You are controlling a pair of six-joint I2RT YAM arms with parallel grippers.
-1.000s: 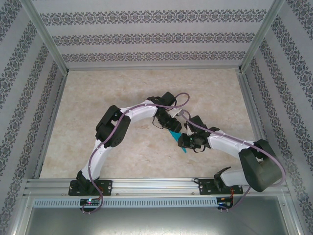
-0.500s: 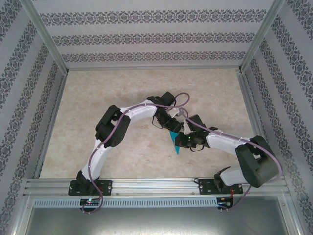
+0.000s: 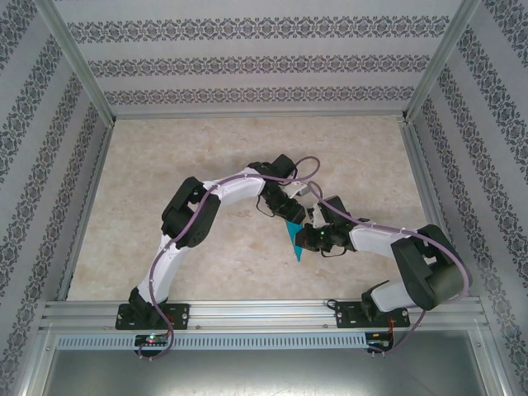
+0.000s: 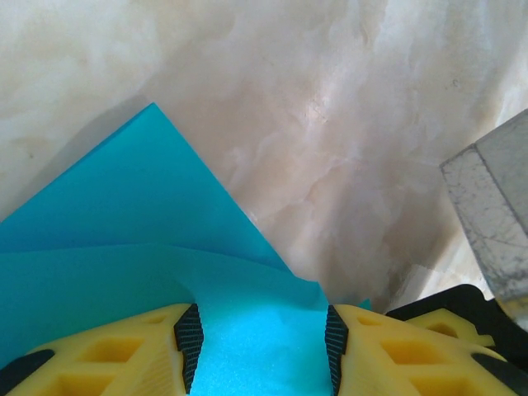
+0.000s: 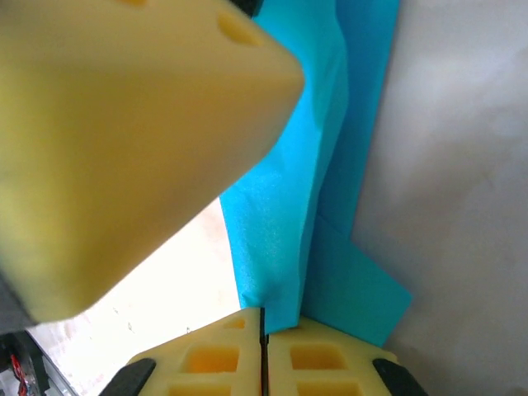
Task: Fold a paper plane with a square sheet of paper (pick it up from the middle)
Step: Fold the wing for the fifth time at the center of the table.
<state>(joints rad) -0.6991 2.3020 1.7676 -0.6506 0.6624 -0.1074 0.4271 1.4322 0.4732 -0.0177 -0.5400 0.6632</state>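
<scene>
Top view: teal paper (image 3: 294, 246) mostly hidden under left claw (image 3: 290, 217) and right claw (image 3: 307, 237), its folds too small to read. Right wrist: blurred yellow finger (image 5: 124, 124) covers its upper part.

A pale beige marbled stone-look counter (image 3: 181, 165) lies bare across its far half and along its left edge. White wall panels with grey floral bands (image 3: 247, 62) stand along the counter's far, left and right edges, joined at the far corners by slanting aluminium frame posts (image 3: 78, 62). A ribbed aluminium rail (image 3: 264, 309) runs along the near edge, with a perforated white strip (image 3: 247, 340) just on its near side and a plain grey metal sheet (image 3: 247, 371) below.
</scene>
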